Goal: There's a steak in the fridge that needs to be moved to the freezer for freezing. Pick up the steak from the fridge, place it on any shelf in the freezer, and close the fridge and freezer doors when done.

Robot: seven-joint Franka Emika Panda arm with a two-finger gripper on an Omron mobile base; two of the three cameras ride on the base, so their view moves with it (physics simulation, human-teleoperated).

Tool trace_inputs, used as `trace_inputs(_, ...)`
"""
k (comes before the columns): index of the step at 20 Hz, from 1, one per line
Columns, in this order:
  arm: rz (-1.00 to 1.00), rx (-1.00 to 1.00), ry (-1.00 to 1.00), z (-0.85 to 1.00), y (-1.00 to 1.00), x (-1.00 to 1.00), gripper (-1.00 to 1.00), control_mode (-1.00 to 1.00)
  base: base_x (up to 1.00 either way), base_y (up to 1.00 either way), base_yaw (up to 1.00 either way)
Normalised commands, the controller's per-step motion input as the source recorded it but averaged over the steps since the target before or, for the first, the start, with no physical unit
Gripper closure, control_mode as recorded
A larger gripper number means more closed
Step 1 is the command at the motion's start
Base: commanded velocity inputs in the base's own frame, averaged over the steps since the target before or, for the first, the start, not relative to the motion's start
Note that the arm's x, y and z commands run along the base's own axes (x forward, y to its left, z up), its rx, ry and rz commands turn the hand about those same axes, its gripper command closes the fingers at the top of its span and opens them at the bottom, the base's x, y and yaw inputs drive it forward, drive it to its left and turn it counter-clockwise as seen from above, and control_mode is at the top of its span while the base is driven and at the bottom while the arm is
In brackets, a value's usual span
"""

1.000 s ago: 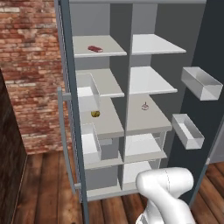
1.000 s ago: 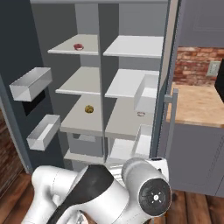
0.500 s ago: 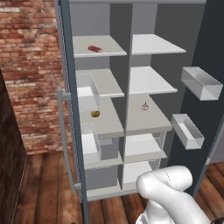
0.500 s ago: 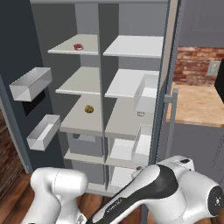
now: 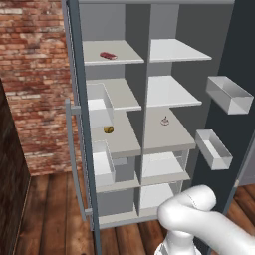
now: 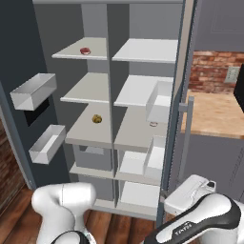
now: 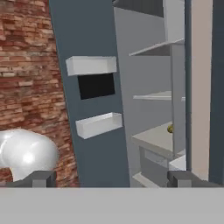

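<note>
Top shelf [image 5: 124, 52] of the freezer [image 5: 102, 22], the left half: steak [image 5: 107, 55] lies flat there, near the shelf's front, nothing touching it. In the right base view it reads as a small red blob [image 6: 85, 50], too small for any streaks.

Both doors stand open. The freezer door [image 6: 19, 43] shows its black panel [image 6: 35, 112] between two white bins [image 6: 33, 90]; in the left base view it is edge-on, so the panel is hidden. The fridge door [image 5: 239, 50] is cut off by the frame edge.

Two shelves down, a round golden lump [image 5: 108, 129] sits in the freezer half. A tiny white-pink item [image 5: 164, 121] sits level with it in the fridge [image 5: 169, 22] half, partly hidden by the door's upper bin in the right base view.

Gripper [image 7: 111, 180]: tips set wide apart with nothing between them, low outside the unit, looking at the panel door. Only the stubs of the fingertips [image 7: 43, 178] clear the frame bottom. The lump there is partly cut off by the divider between the halves.
</note>
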Motion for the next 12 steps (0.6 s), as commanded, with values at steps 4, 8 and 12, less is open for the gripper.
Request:
trace_inputs(4,0.01,0.09,0.02,-0.20,-0.05,0.53,-1.00,-1.00,0.00,0.00,0.00)
trace_inputs(8,-0.03,0.01,0.04,-0.34,-0.01,0.59,-1.00,-1.00,0.00,0.00,0.00)
trace_inputs(12,-0.06,0.00,0.00,-0.33,0.00,0.56,-1.00,-1.00,0.00,0.00,0.00)
